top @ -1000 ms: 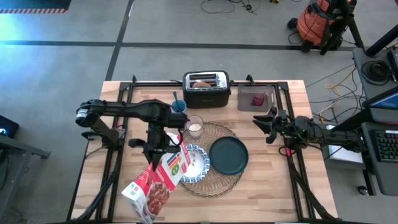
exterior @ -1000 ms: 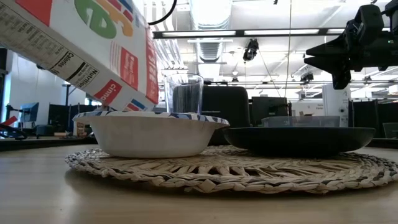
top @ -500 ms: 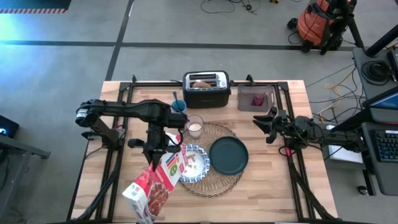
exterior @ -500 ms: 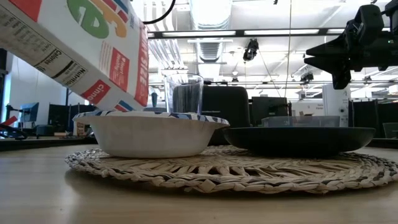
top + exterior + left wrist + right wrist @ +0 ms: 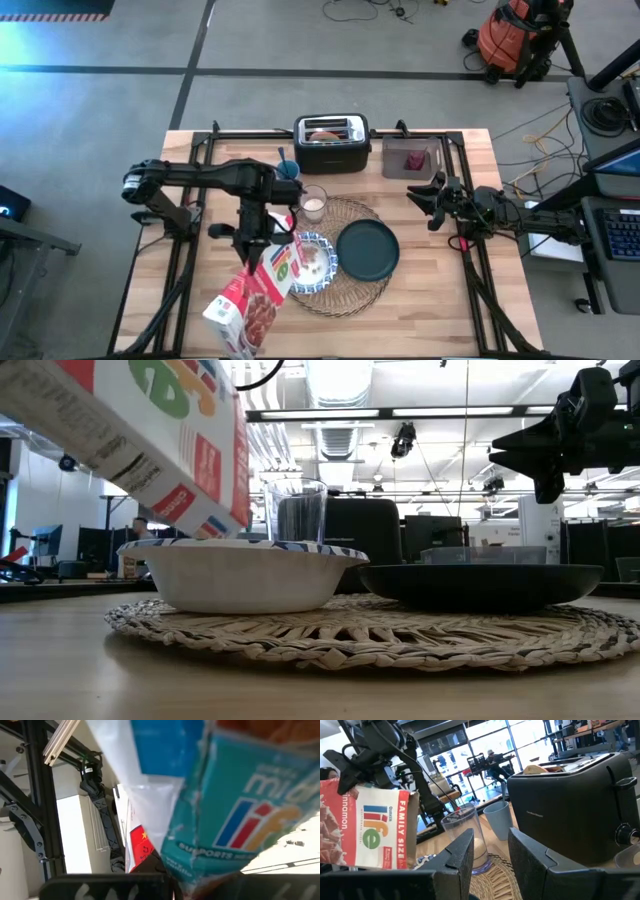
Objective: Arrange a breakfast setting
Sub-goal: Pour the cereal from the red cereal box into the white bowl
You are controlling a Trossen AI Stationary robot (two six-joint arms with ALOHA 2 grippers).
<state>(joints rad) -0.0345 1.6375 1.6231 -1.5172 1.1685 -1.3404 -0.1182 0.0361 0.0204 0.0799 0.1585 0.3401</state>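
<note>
Overhead, you see the left gripper (image 5: 252, 248) pinched shut on a glossy cardboard cereal box (image 5: 255, 300), tilted with its upper end over the rim of the blue-and-white patterned bowl (image 5: 312, 262); the box's lower end runs off the picture's edge. That bowl and the smooth round dark teal plate (image 5: 367, 249) sit side by side on the coarse woven straw placemat (image 5: 355, 292), with the clear glass of milk (image 5: 313, 204) at the mat's far edge and a boxy black-and-silver toaster (image 5: 331, 142) beyond it. Your right gripper (image 5: 425, 196) hangs off to the side of the mat, holding nothing. From table height, the bowl's plain white outer wall (image 5: 240, 574) and the plate's low dark profile (image 5: 480, 584) rest on the mat's braided rim (image 5: 400, 640); the box (image 5: 140, 430) slants above the bowl, mostly cut off. Your left wrist camera is filled by blurred box print and a crumpled clear liner (image 5: 150, 805). Your right wrist camera shows its two dark fingers (image 5: 532, 852) spread apart, the glass (image 5: 465, 837) partly behind them, and the matte toaster (image 5: 570, 800).
</note>
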